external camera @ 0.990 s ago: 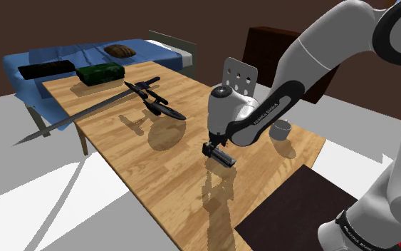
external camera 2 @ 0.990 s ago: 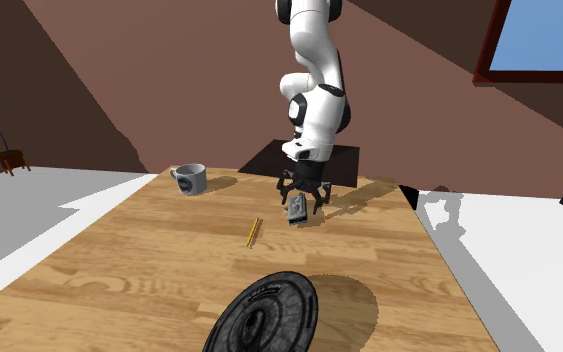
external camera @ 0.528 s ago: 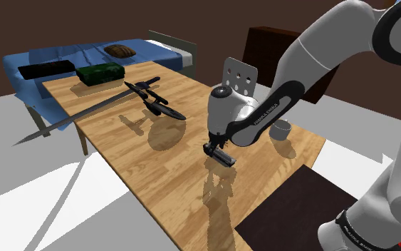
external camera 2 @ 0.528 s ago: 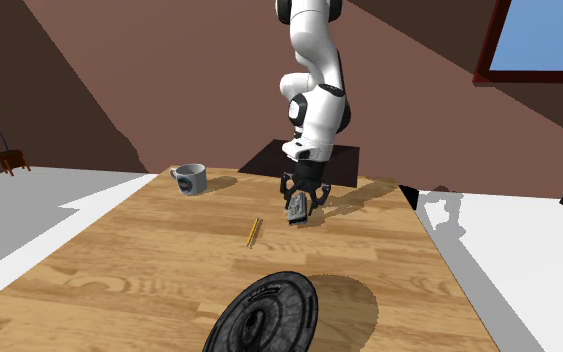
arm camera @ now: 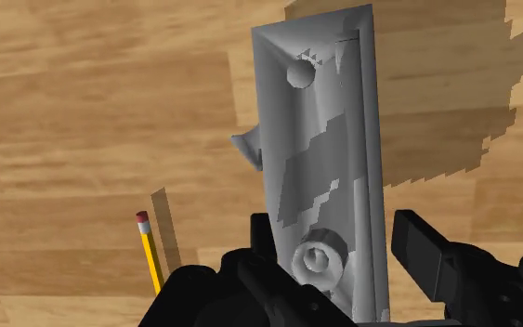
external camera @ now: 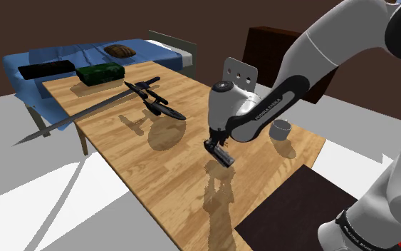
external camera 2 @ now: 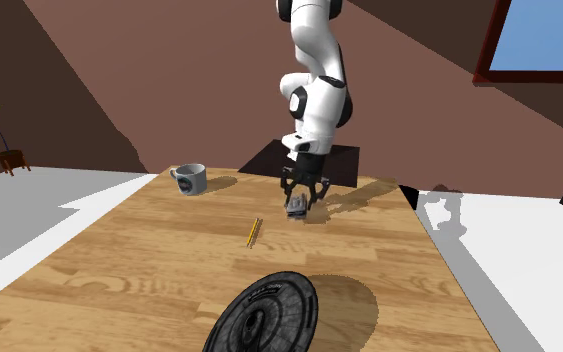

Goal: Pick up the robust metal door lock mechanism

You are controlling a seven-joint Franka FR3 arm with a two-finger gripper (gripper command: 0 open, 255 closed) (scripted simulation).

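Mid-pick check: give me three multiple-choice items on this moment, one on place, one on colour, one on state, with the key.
1. The yellow pencil lies: A) on the wooden table; B) on the bed; C) in the mug.
2. The lock mechanism is: A) grey; B) red; C) blue.
3. The end effector is: A) open over the mug; B) shut on the lock mechanism; C) shut on the pencil.
Key: A, it lies flat on the planks; A, plain grey in the wrist view; B, the mechanism sits clasped in it.
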